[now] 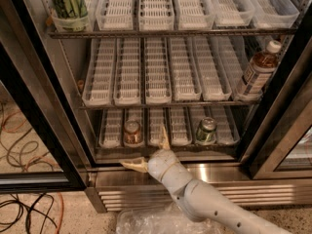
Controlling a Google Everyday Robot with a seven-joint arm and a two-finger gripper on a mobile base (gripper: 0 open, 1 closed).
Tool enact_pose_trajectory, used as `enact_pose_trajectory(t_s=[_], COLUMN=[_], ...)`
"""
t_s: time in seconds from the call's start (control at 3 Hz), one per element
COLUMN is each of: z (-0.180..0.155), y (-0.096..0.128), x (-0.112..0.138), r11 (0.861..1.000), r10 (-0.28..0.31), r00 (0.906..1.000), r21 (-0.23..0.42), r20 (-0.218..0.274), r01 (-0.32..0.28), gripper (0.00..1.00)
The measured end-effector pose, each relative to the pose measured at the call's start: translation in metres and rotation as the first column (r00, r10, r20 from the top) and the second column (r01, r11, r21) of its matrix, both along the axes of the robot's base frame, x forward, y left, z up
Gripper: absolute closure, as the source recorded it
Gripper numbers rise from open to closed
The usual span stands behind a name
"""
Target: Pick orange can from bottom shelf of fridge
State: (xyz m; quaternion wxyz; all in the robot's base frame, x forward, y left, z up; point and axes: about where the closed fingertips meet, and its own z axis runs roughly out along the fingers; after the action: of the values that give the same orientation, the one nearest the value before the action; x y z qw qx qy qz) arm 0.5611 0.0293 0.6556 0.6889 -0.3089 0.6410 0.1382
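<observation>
Low at the mouth of the fridge (64,84), just above the steel sill (217,168), the gripper (143,146) hangs released, its two tan fingers splayed wide and grasping nothing. One finger (164,136) points up into the bottom shelf (111,129); the other lies out to the left along the sill.

The orange can (132,131) stands upright just above the gripper and a little left of the raised finger, apart from both fingers, in the second lane tray from the left. Only its silver top and upper copper body show; its foot is hidden behind the tray's front lip.

Behind the gripper, the white arm runs down and right, out of frame. A green can (206,131) sits well to the right on the same shelf, its base also masked. Up and to the right, a brown bottle (258,71) is clear of the black door frame. Crumpled clear plastic (146,222) below the gripper is cut off by the bottom edge.

Open space lies between the raised finger and the wire edge of the rack above. Black door frames bound the opening to the left and right of the gripper.
</observation>
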Motion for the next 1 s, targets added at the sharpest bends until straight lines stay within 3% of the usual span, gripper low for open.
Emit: enact_pose_trajectory(t_s=[0.33,0.67,1.0], z=[-0.002,-0.017,-0.017], y=[0.029,0.045,0.045], x=[-0.011,-0.014,-0.014], r11=[0.996,0.985,0.985], r10=[-0.033,-0.058,-0.058], r00=[0.9975,0.9957,0.9957], r21=[0.090,0.166,0.166], r20=[0.062,0.073,0.073], r01=[0.028,0.045,0.045], gripper=[0.00,0.00,0.00])
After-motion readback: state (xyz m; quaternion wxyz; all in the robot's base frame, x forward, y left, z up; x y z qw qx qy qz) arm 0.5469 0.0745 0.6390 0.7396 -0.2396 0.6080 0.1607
